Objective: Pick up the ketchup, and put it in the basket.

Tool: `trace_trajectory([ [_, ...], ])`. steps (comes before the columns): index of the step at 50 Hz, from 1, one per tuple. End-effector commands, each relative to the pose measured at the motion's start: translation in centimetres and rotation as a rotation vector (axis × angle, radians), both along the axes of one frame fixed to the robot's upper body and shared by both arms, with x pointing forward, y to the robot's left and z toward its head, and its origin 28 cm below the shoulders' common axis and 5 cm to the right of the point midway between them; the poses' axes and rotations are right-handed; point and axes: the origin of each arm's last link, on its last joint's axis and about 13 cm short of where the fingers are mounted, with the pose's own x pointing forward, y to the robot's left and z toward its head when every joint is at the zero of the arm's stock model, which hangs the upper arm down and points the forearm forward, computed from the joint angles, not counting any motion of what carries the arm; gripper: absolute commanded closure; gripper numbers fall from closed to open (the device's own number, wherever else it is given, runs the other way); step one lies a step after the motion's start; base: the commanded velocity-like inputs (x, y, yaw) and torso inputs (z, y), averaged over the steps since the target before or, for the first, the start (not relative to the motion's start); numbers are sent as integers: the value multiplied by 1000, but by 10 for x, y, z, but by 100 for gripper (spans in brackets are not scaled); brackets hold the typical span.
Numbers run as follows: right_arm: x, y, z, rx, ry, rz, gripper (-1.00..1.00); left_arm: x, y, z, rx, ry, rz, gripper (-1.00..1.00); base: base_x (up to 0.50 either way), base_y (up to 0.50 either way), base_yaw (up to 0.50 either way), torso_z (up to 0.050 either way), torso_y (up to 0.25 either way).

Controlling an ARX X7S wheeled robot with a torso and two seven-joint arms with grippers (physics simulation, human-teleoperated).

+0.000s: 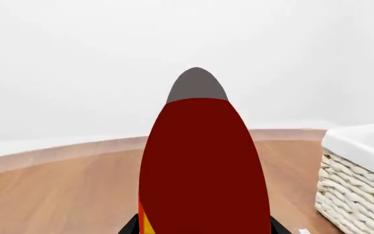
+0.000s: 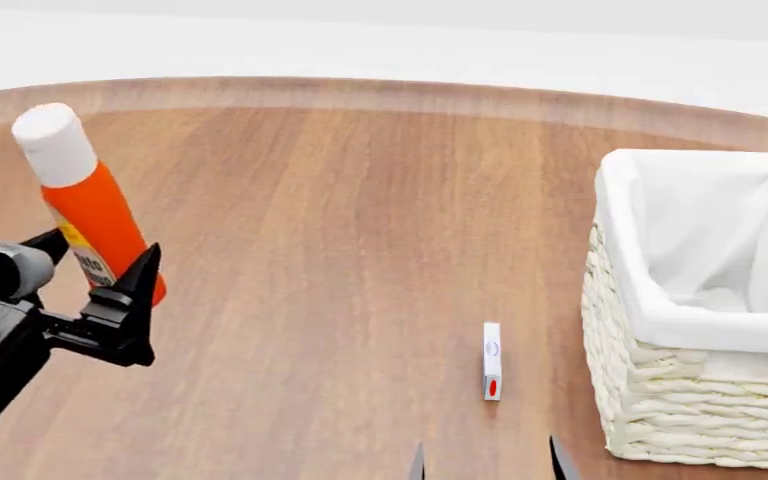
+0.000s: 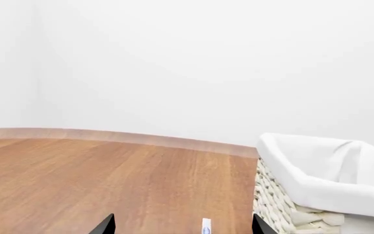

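The right pincer (image 2: pixel 488 462) waits low with tips apart; the left pincer (image 2: pixel 104 285), clamped on the orange-red plastic ketchup bottle (image 2: pixel 88 208) held aloft, should carry it clear above the cream wicker basket's (image 2: pixel 651 400) rim

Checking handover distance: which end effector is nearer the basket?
Right. The right end effector sits just beside the basket; the left end effector, holding the ketchup, is across the table.
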Motion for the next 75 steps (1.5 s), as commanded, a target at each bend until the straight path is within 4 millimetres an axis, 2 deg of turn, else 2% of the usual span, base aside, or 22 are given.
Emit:
trace_trajectory([
  [1, 1, -1, 0, 2, 2, -2, -100, 27, -7, 22, 11, 15, -192, 100, 0, 0, 0, 0, 0],
  [20, 1, 0, -2, -1, 8, -3, -100, 47, -19, 30, 52, 57, -421, 100, 0, 0, 0, 0, 1],
  [27, 1, 0, -4, -2, 12, -3, -100, 47, -27, 36, 68, 111, -592, 100, 0, 0, 0, 0, 0],
  [34, 1, 0, -4, -7, 14, -1, -100, 49, -34, 34, 98, 135, -666, 100, 0, 0, 0, 0, 0],
  [39, 2, 1, -6, -8, 19, 2, -100, 58, -38, 34, 131, 160, -706, 100, 0, 0, 0, 0, 2],
  [49, 2, 3, 4, -17, 5, 9, -100, 62, -43, 26, 127, 174, -755, 100, 0, 0, 0, 0, 0],
  [55, 4, 7, 17, 60, 151, 53, -100, 66, -44, 23, 116, 168, -757, 100, 0, 0, 0, 0, 0],
  [58, 1, 4, 28, 0, 102, 26, -100, 68, -44, 25, 114, 165, -756, 100, 0, 0, 0, 0, 3],
  [64, -9, 1, 61, 31, 142, 70, -100, 71, -46, 26, 109, 157, -759, 100, 0, 0, 0, 0, 0],
  [67, -16, 0, 88, 59, 148, 126, -100, 72, -47, 24, 106, 160, -764, 100, 0, 0, 0, 0, 0],
  [75, -25, 0, 127, 57, 142, 189, -100, 71, -46, 25, 110, 160, -772, 100, 0, 0, 0, 0, 0],
])
